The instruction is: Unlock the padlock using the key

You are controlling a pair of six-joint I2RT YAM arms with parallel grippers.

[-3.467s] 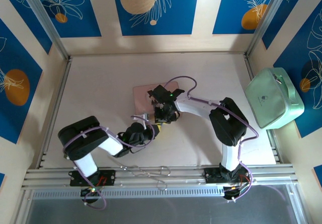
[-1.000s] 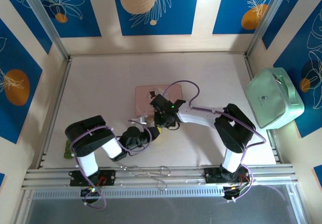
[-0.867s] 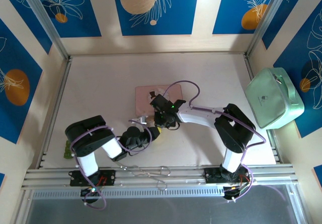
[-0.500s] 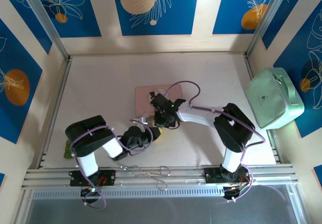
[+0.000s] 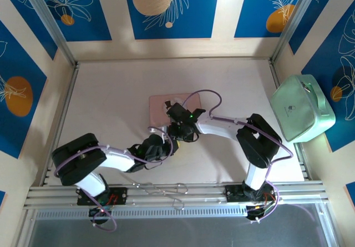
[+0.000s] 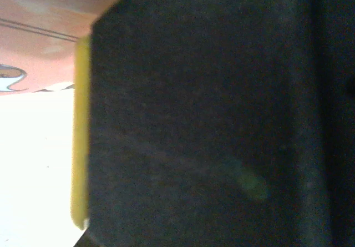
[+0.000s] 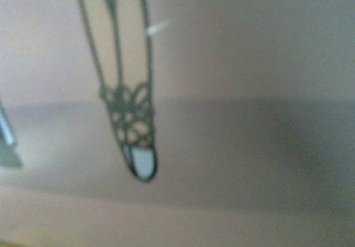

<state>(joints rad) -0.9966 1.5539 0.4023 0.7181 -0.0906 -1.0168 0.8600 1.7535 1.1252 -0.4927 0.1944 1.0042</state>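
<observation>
At the middle of the worktop (image 5: pixel 111 102), the left claw (image 5: pixel 160 143) is pressed together, though on what I cannot tell. Just beside it, at the near edge of the pink box (image 5: pixel 160 104), the right claw (image 5: pixel 178 131) hangs low; whether it is spread I cannot tell. The padlock, by my reckoning, lies under the spot where the two meet. It is likely light, hard and slick, so pinch its flat sides, leaving shackle and keyhole free.
</observation>
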